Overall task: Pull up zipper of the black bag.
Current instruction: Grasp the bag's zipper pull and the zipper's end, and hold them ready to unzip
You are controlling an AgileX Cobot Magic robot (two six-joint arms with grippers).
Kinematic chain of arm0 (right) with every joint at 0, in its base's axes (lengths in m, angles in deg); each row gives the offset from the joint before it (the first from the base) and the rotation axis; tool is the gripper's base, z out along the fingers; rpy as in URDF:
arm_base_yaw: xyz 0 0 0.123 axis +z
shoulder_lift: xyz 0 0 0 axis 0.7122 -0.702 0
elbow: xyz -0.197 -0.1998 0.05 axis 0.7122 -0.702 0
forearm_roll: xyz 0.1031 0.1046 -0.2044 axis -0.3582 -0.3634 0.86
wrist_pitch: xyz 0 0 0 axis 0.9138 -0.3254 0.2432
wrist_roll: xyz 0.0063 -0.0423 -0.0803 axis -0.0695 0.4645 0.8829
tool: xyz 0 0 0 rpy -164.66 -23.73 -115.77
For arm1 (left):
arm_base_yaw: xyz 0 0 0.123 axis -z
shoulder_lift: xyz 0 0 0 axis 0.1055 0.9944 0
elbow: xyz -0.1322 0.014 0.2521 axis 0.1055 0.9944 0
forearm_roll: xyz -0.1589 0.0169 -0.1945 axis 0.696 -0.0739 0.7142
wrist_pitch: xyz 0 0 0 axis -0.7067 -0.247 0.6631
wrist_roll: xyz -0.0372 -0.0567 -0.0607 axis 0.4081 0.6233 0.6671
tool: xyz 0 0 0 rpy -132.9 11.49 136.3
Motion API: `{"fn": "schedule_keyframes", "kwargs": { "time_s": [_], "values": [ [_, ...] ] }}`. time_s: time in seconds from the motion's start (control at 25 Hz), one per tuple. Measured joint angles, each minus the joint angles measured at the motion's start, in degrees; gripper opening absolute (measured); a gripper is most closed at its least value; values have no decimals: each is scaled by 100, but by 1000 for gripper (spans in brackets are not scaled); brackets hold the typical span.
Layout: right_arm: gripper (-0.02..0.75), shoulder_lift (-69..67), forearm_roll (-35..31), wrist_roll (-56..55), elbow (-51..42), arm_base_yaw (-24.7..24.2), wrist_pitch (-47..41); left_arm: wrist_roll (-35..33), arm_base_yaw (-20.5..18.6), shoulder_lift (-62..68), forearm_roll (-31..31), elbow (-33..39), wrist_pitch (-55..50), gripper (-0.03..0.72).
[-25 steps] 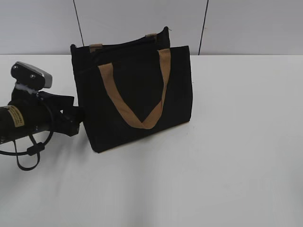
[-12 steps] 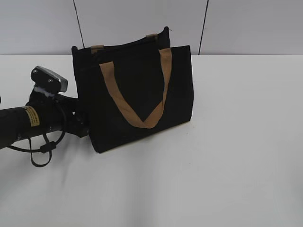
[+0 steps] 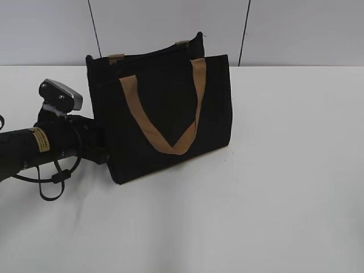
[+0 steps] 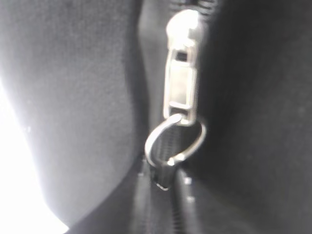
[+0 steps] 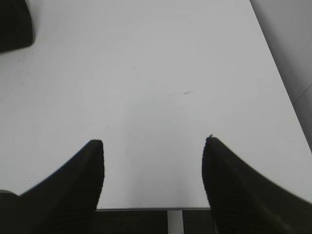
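On the white desk (image 3: 273, 187), the left arm is pressing its left claw (image 3: 104, 154) against the near end panel of the black bag (image 3: 165, 119), having slid in from the side over the past second until its tip is vanishing against the dark fabric. Directly ahead of that claw, the wrist camera is now filling with the zipper (image 4: 181, 83): a silver-grey pull tab is hanging from its slider, with a metal ring (image 4: 173, 144) just below it and the black zip line running on past the ring toward the camera. In that close view, the left claw is narrow and closing. The approach appears to be ending and the grasp to be starting; the tab is sitting squarely in front of the claw, which suggests the arm is lined up for a pinch. Well off to the other side, the right claw (image 5: 153, 183) is hanging wide and empty above bare desk, with only a dark shape (image 5: 14, 24) in the far corner of its view. The bag is standing upright, its tan handle (image 3: 165, 122) drooping down the front face, and looks likely to shift unless the pull is kept in line with the zip.
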Motion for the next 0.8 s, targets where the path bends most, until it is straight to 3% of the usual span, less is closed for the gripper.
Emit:
{"fn": "schedule_keyframes", "kwargs": {
  "time_s": [0.36, 0.8],
  "values": [
    [482, 0, 0, 0, 0, 0, 0, 22, 0, 6, 71, 0, -164, 34],
    [482, 0, 0, 0, 0, 0, 0, 109, -97, -1746, 524, 0, -1822, 27]
  ]
}}
